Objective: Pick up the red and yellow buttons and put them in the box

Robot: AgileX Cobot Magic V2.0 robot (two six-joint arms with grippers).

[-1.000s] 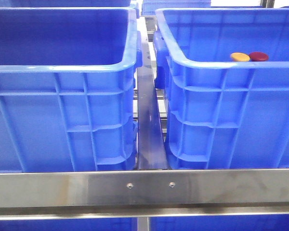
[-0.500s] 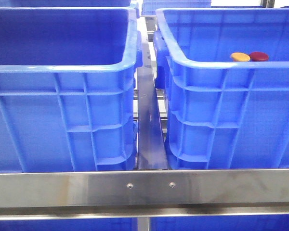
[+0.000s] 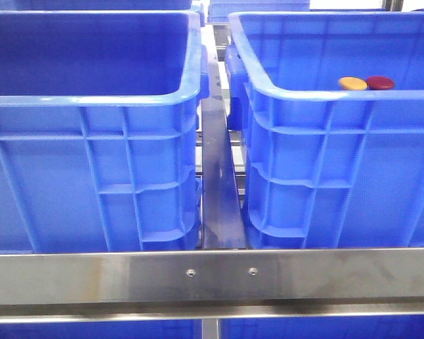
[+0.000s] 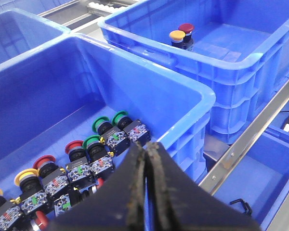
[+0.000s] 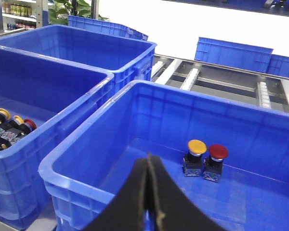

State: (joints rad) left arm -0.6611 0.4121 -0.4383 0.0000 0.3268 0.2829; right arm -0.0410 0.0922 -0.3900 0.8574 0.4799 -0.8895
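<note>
Looks done: yellow button [image 5: 197,147] and red button [image 5: 217,152] sit side by side in the right box [image 3: 290,92], left gripper [image 4: 145,159] and right gripper [image 5: 149,168] both closed, empty.

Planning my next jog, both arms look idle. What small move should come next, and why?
Probably open the left gripper and lower it toward the red button in the left crate. Its jaws look shut and empty above that crate, where a yellow button also waits; the right crate already holds one of each colour.
</note>
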